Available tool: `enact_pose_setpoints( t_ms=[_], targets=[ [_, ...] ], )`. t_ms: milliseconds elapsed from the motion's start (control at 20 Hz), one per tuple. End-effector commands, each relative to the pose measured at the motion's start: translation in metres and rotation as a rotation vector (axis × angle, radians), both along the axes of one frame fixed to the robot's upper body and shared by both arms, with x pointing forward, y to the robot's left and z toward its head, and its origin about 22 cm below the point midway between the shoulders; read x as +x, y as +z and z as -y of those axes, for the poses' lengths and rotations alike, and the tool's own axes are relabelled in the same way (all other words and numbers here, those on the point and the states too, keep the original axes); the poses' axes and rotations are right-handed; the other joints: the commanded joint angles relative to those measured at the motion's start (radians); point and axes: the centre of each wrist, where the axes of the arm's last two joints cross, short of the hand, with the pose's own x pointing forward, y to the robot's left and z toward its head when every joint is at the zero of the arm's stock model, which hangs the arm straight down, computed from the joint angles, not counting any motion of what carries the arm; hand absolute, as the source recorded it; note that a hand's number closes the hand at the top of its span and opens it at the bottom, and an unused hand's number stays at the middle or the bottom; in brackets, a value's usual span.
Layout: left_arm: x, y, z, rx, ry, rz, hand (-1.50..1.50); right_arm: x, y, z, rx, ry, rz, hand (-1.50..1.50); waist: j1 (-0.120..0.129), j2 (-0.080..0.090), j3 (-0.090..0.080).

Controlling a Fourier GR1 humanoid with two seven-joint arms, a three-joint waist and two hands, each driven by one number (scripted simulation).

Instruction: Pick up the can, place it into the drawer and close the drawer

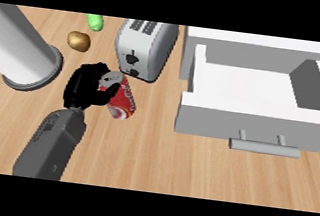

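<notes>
The left robot hand (85, 87) curls round a tilted red can (122, 101), apparently lifted, beside the toaster (145, 49); the white drawer (256, 107) stands open right.

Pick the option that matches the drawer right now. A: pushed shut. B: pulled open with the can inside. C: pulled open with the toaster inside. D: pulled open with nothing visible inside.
D: the drawer stands pulled open and its white floor shows nothing on it, while the can is outside it at the left hand, whose fingers curl round it beside the toaster.
</notes>
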Motion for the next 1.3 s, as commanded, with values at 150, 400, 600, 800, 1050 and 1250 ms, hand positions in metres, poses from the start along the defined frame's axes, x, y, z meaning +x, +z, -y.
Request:
enact_pose_setpoints(
  t_ms=[150, 400, 600, 800, 1050, 1250],
  targets=[
    [0.001, 0.077, 0.037, 0.02, 0.004, 0.042, 1.5, -0.021, 0.002, -0.009, 0.003, 0.018, 0.002, -1.5, -0.022, 0.001, -0.001],
    [0.002, 0.133, 0.065, 0.059, 0.02, 0.073, 1.5, 0.006, 0.006, -0.019, 0.027, 0.025, 0.003, -1.5, -0.023, 0.01, -0.001],
    [-0.001, 0.16, 0.081, 0.06, 0.009, 0.083, 1.5, 0.006, -0.009, -0.01, 0.0, 0.004, 0.007, -1.5, -0.027, 0.011, -0.001],
    [0.011, 0.168, 0.096, 0.1, 0.015, 0.101, 1.5, 0.014, 0.006, -0.014, 0.017, 0.033, 0.012, -1.5, -0.029, 0.014, -0.002],
    [0.021, 0.218, 0.122, 0.099, -0.006, 0.102, 1.5, 0.008, 0.008, -0.008, 0.016, 0.031, 0.011, -1.5, -0.034, 0.013, -0.002],
    [0.031, 0.216, 0.142, 0.108, 0.012, 0.097, 1.5, -0.007, -0.004, -0.004, 0.017, 0.023, -0.002, -1.5, -0.043, 0.013, -0.002]
  ],
)
